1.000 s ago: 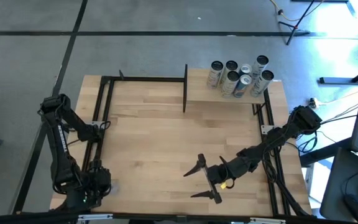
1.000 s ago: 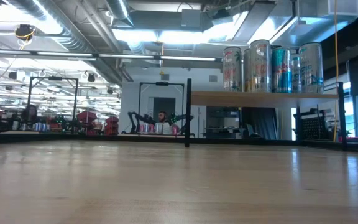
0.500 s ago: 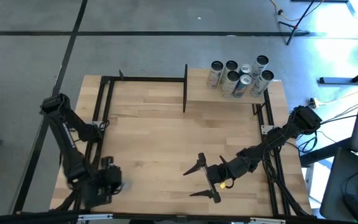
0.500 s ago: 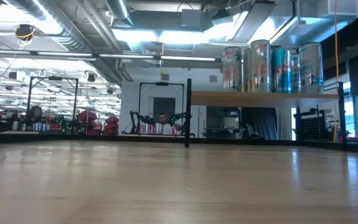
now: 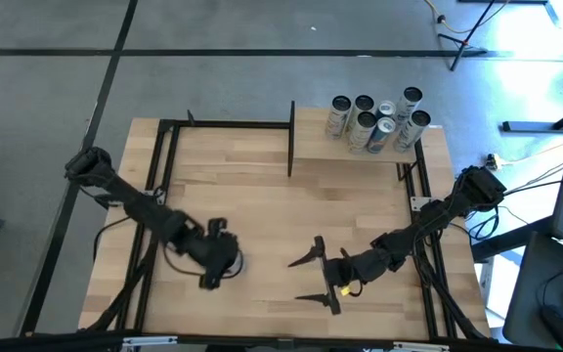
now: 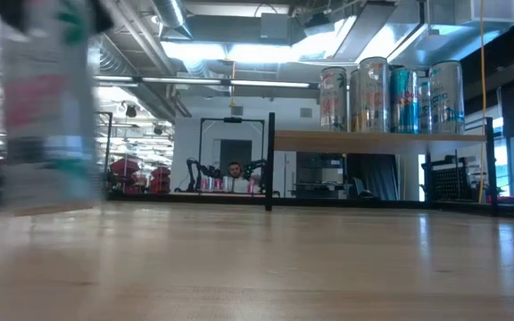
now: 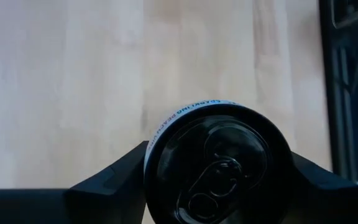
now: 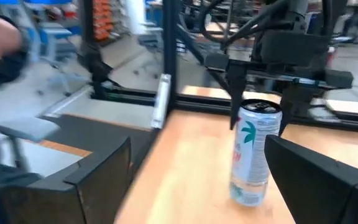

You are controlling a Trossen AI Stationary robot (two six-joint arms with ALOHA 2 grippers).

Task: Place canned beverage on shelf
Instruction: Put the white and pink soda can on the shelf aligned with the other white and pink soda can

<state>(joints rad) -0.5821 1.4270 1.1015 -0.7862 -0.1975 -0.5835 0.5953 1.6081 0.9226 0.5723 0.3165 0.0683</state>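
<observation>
Silver-white beverage can (image 8: 255, 152), palm-tree print: upright, long axis vertical, held over the near-left part of the tabletop (image 5: 262, 205); whether its base touches the wood cannot be told.

Left gripper (image 5: 218, 264): fingers (image 7: 114, 177) pinching the can from either side, the lid seen end-on between them in the left wrist view.

Right gripper (image 5: 313, 279): fingers spread wide and empty, near-centre of the tabletop, just right of the can and facing it.

Light-wood shelf (image 5: 316, 147): raised on black posts at the far right, well apart from the can, its far end already carrying a cluster of shelved cans (image 5: 377, 122).

Governing relation: shelf lies far and right of the held can and higher; the left arm has the can, though the right arm stands nearer the shelf.
</observation>
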